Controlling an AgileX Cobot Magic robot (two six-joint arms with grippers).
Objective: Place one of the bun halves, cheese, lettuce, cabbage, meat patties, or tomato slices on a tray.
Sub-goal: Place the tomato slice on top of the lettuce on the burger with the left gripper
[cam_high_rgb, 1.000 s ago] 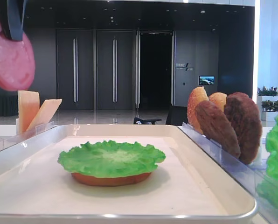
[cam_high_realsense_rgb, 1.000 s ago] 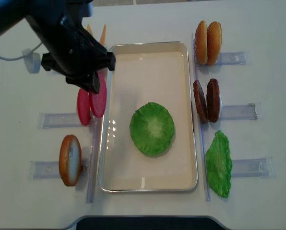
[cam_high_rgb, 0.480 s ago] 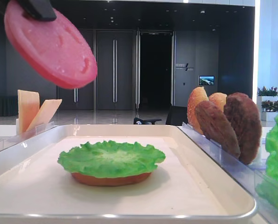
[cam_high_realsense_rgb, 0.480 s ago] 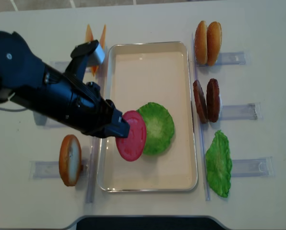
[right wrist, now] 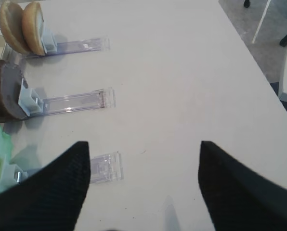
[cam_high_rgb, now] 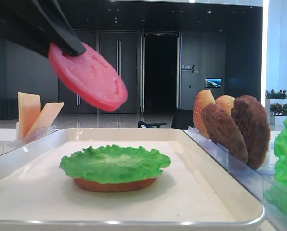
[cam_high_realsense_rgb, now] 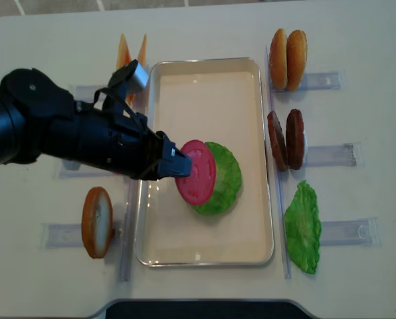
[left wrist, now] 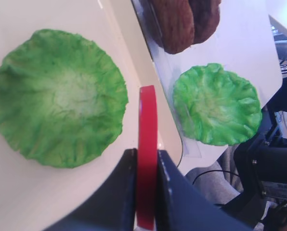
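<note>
From above, the left gripper [cam_high_realsense_rgb: 178, 163] is pinching a tomato slice [cam_high_realsense_rgb: 197, 171] over the lettuce [cam_high_realsense_rgb: 226, 178] in the tray [cam_high_realsense_rgb: 204, 252], while the side view is showing clear air beneath; the right gripper [right wrist: 143, 185] is gaping, holding nothing.

Left pincer [cam_high_realsense_rgb: 173, 163] clamped tight; right pincer [right wrist: 143, 187] spread.

One exterior camera sits low at the near short rim of the cream-white rectangular tray [cam_high_rgb: 134, 222], looking level along it. The realsense camera hangs overhead, facing straight down on the whole table. Both share the frilly green round lettuce leaf [cam_high_rgb: 115, 163] on the tray. The left wrist camera looks along its claw [left wrist: 146, 192], close above that leaf. The right wrist camera faces down past its own claw [right wrist: 143, 192] at the clear plastic holders [right wrist: 76, 102] ahead of it.
</note>
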